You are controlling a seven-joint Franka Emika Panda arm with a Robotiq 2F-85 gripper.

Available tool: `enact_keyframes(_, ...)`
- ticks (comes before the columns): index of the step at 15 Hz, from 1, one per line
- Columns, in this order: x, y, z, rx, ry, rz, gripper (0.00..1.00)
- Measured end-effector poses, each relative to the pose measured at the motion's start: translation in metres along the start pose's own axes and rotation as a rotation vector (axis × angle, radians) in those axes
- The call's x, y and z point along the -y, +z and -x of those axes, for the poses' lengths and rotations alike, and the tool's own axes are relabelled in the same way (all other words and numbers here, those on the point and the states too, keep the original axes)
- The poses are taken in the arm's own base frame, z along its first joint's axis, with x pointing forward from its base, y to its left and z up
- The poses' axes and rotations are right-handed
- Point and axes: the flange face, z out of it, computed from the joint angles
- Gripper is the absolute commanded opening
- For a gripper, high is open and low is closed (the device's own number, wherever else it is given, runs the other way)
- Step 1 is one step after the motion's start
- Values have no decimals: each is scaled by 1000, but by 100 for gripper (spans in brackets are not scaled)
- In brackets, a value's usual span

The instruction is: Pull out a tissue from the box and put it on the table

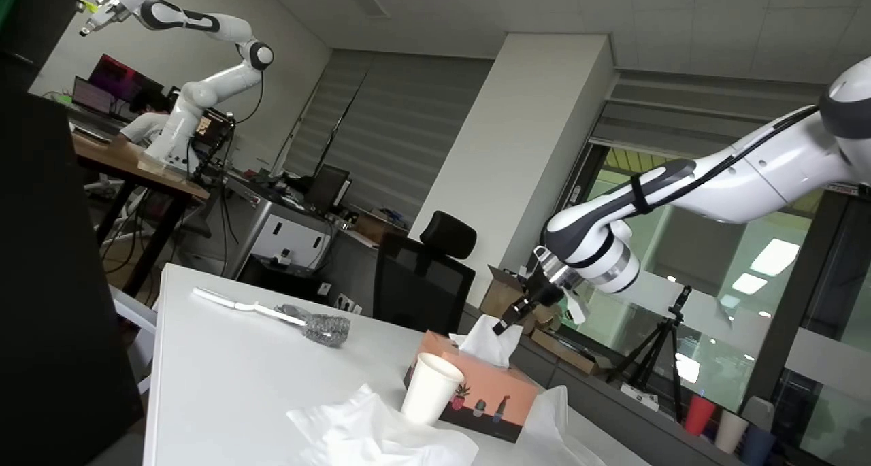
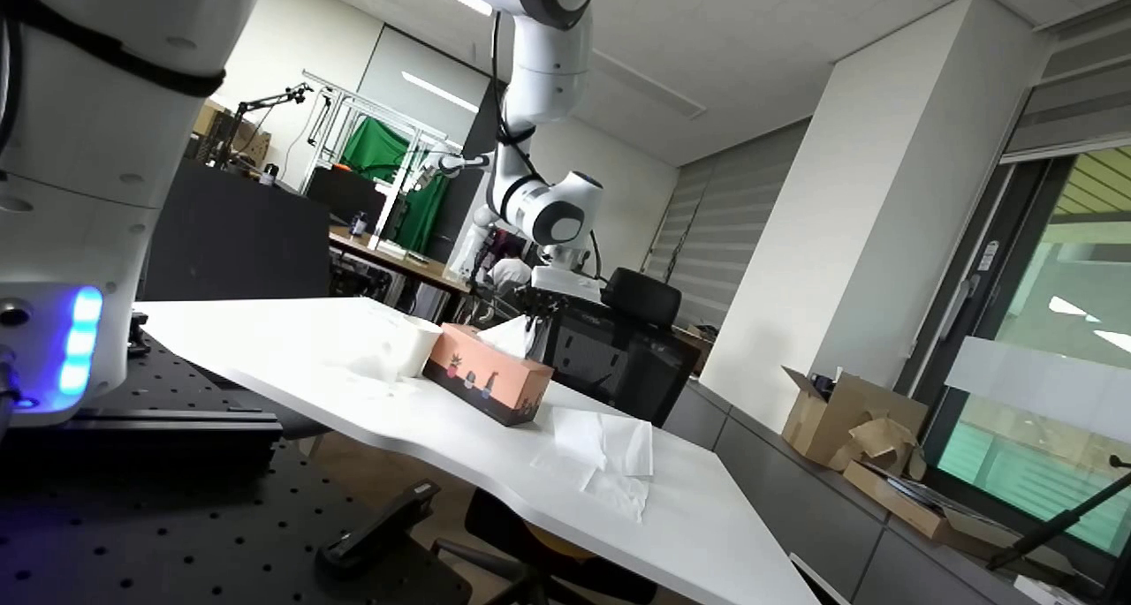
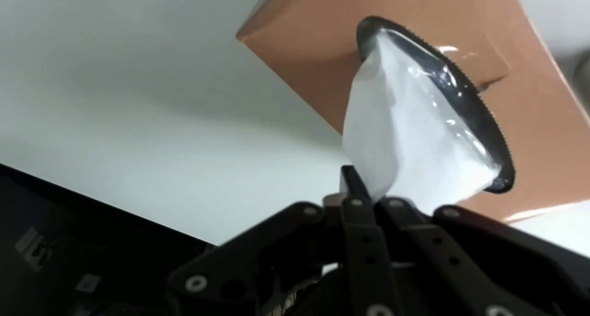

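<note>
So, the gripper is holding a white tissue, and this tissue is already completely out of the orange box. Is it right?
Not completely out: in the wrist view, the lower part of the white tissue sits in the opening of the orange box. The gripper is indeed holding it.

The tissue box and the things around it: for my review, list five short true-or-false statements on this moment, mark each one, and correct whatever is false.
1. The gripper is closed on a tissue. True.
2. A white cup stands beside the tissue box. True.
3. The gripped tissue is completely out of the box. False: its lower part sits in the slot.
4. A brush with a white handle lies on the table. True.
5. The cup is tipped on its side. False: it is upright.
</note>
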Motion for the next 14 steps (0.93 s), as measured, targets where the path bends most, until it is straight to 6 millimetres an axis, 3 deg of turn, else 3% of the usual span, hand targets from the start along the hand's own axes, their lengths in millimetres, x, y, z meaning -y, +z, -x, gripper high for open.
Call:
enact_keyframes(7,-7,-53,-55,-4,-33,-63,0)
enact_keyframes(14,-27,-134,-111,-62,-75,18,0)
